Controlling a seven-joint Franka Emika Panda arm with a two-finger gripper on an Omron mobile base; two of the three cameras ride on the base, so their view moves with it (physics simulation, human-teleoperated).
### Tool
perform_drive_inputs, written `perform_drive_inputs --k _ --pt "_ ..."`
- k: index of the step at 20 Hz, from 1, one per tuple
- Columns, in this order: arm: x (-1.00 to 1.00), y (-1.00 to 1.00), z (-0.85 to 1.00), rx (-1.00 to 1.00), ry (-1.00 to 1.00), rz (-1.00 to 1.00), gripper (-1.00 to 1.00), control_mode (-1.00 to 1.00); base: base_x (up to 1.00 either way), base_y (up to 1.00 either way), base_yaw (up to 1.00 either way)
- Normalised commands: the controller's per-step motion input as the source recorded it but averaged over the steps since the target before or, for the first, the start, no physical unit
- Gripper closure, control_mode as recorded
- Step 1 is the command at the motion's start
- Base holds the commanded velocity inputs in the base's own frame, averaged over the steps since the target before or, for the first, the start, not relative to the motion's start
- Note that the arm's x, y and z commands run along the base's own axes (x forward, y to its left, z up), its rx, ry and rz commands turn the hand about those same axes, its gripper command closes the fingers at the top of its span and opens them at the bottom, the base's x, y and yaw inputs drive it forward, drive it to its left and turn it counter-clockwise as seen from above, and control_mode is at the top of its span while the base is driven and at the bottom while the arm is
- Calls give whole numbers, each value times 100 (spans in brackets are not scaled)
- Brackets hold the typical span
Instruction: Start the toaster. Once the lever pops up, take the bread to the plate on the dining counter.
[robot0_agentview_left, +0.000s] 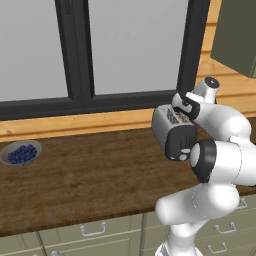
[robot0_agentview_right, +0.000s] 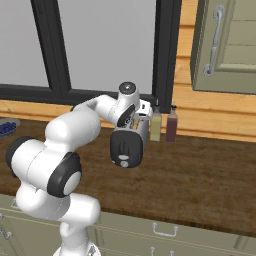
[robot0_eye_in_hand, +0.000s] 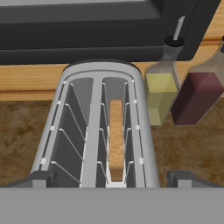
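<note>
**Pincer over toaster, lever not yet pressed**

My pincer (robot0_eye_in_hand: 112, 181) hangs spread wide with nothing in it, one tip (robot0_eye_in_hand: 37, 179) on each side of the toaster (robot0_eye_in_hand: 103, 127) straight below. The bread (robot0_eye_in_hand: 116, 138), a tan slice with a rough crumbly edge, stands in the slot just ahead of my tips, the one nearer the bottles; the other slot is bare wire guides. The lever I can't pick out; it should sit on the black end panel (robot0_agentview_right: 126, 150), nearest me. Next move, I judge: come down past that end and push straight down, not sideways, since the brushed silver body looks light enough to slide. Farther off and to one side, an oil bottle (robot0_eye_in_hand: 159, 94) and a dark red bottle (robot0_eye_in_hand: 197, 94), glassy, on the wood-grain counter (robot0_eye_in_hand: 183, 148).
</note>
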Motion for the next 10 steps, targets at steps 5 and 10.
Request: perform_drive_inputs --k 5,10 --pt "0 0 0 0 0 0 -100 -100 0 0 0" --pt "0 0 0 0 0 0 -100 -100 0 0 0"
